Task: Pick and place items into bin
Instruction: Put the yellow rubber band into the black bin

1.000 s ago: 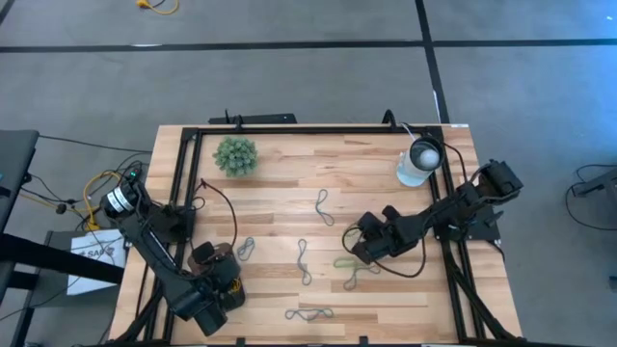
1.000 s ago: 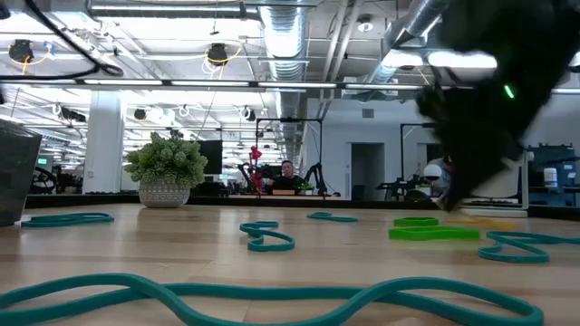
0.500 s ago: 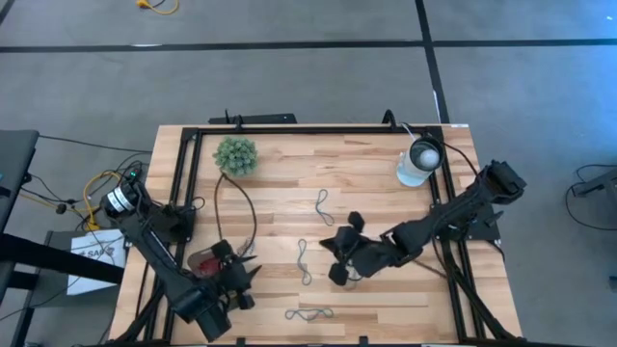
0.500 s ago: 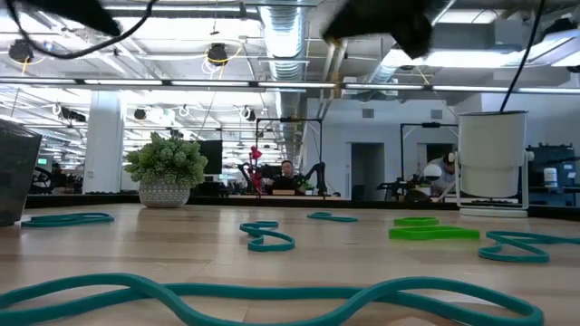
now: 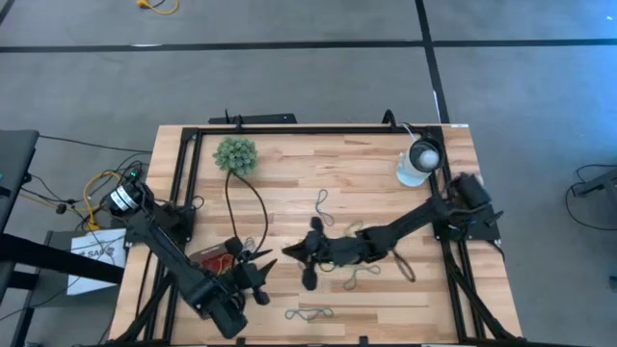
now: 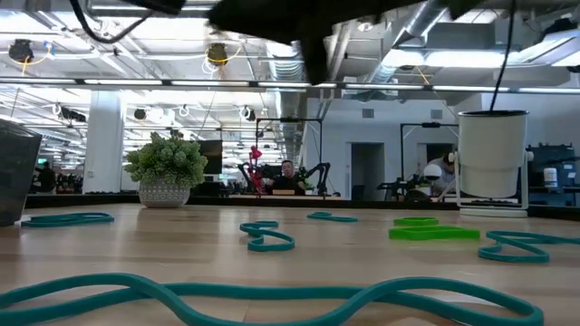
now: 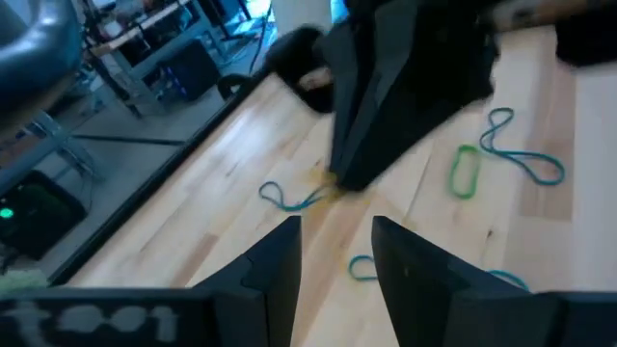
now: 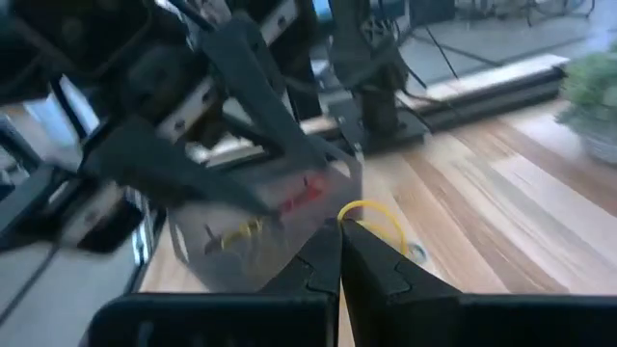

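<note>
Several bands (image 5: pixel 321 207) litter the desk (image 5: pixel 366 164); my right tool (image 8: pixel 339 253) pinches a yellow band (image 8: pixel 371 217) near the bin (image 8: pixel 255 226) (left tool (image 7: pixel 333 265) open).

My two arms over one desk (image 5: pixel 386 164), one grey bin (image 5: pixel 214 258), one yellow band (image 8: pixel 371 218) in my right jaws, one plant ball (image 5: pixel 235 154), one white lamp (image 5: pixel 421 160)

Two dark jointed arms, matte black tapered fingers (image 8: pixel 371 265), thin black cables looping alongside, silver-ringed base joint with yellow wiring.
</note>
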`<state>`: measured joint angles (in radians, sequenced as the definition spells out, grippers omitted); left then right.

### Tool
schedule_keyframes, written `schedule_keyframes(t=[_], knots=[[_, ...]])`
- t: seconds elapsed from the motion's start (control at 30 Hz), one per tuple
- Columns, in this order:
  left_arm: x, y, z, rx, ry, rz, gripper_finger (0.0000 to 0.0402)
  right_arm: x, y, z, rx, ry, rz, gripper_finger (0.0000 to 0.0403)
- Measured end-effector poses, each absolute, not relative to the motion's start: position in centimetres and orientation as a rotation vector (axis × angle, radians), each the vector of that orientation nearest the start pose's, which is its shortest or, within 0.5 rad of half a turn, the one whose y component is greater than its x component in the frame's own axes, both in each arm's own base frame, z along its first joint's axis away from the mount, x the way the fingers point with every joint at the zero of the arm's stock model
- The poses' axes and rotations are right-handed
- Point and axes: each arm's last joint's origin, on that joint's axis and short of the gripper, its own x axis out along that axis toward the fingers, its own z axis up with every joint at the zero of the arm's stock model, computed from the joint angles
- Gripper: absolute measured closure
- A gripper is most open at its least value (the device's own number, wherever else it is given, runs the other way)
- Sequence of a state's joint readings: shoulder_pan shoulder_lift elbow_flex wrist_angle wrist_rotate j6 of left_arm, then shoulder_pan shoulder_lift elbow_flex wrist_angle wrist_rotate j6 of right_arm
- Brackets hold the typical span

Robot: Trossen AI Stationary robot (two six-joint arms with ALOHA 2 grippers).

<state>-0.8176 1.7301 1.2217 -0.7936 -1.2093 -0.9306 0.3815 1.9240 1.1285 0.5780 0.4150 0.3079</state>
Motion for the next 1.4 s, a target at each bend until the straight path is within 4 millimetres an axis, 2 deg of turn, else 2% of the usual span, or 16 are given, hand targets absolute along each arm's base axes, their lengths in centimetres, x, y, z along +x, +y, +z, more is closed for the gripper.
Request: schedule_keyframes(t=[0.17,0.33,0.53,0.63,0.83,1.0,1.13,1.4], knots=[[25.0,-21.7,21.0,0.244,0.495,0.587,0.0280,42.7,14.6,17.7,0.206,0.181,-0.048,0.0403],[25.0,-21.6,19.9,0.276,0.547,0.582,0.0280,44.4,14.6,16.9,0.199,0.213,-0.034,0.0403],[24.8,-21.1,19.2,0.264,0.579,0.597,0.0280,44.3,14.5,16.8,0.179,0.252,-0.061,0.0403],[24.7,-21.0,19.3,0.265,0.569,0.607,0.0280,44.1,14.6,17.4,0.167,0.246,-0.055,0.0403],[24.3,-21.5,19.3,0.244,0.561,0.594,0.0280,43.7,15.0,17.8,0.149,0.272,-0.047,0.0403],[23.5,-23.0,20.9,0.266,0.514,0.568,0.0280,43.6,15.0,19.1,0.158,0.243,-0.052,0.0403],[23.0,-23.9,21.8,0.231,0.525,0.539,0.0280,43.5,15.5,19.4,0.158,0.221,-0.055,0.0403],[23.3,-23.6,21.7,0.213,0.542,0.552,0.0280,41.8,17.6,23.0,0.100,0.118,0.017,0.0403]])
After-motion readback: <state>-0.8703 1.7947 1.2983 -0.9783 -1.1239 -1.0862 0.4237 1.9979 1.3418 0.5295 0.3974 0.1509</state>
